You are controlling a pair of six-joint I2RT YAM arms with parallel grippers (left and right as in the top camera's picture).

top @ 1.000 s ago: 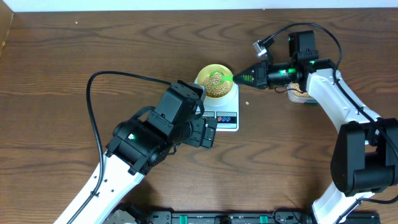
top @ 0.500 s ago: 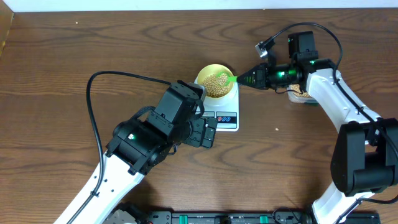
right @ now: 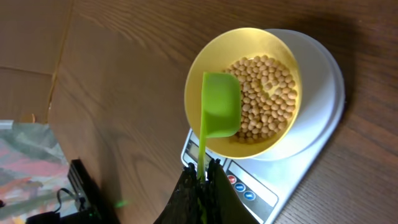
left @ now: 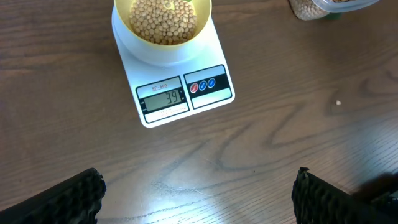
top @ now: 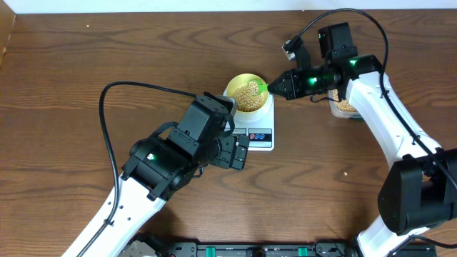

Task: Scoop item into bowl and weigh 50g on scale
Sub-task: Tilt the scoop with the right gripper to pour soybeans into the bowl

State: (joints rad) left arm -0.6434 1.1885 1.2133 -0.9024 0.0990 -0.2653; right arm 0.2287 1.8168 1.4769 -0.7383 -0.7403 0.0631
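Observation:
The pale yellow bowl sits on the white scale and holds a heap of tan beans. In the left wrist view the scale's display reads 39. My right gripper is shut on the handle of a green scoop, whose empty cup is turned over above the bowl's rim. In the overhead view the scoop hangs at the bowl's right edge. My left gripper is open and empty, high over the wood in front of the scale.
A clear tub of beans stands right of the scale, also at the top right of the left wrist view. Single loose beans lie on the wood. The left arm sits just left of the scale.
My right arm has turned its gripper. The scoop stays over the bowl's right edge. The left arm has not moved.

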